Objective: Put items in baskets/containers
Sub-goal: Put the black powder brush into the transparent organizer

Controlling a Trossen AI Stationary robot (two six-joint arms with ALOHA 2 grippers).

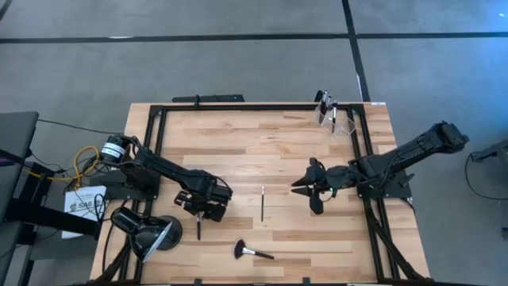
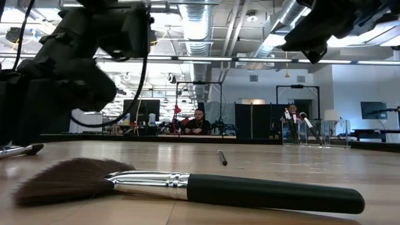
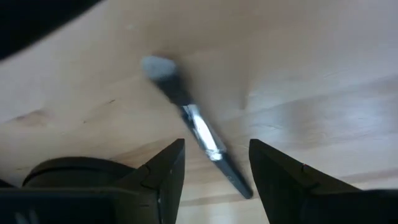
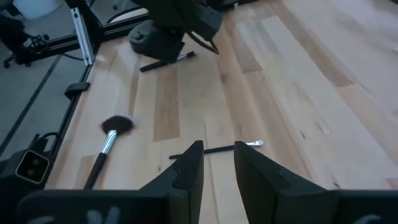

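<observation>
At the lower left of the high view a black dome-shaped lamp (image 1: 147,231) lies at the edge of the wooden table (image 1: 262,143). Just right of it the left gripper (image 1: 200,213) hangs over a thin makeup brush (image 1: 198,228); in the left wrist view its fingers (image 3: 163,171) stand apart on either side of that brush's handle (image 3: 205,138), released, gripping nothing. At lower centre lies the larger fluffy-headed brush (image 1: 251,252), which fills the foreground of the low view (image 2: 187,186). Above it, mid-frame, a slim brush (image 1: 263,202) lies alone on the wood. Right of centre the right gripper (image 1: 302,186) points toward that slim brush, its jaws parted and empty, as the right wrist view (image 4: 217,163) shows. At the upper right, at the table's far corner, stands the clear holder (image 1: 334,119) with several brushes upright inside.
</observation>
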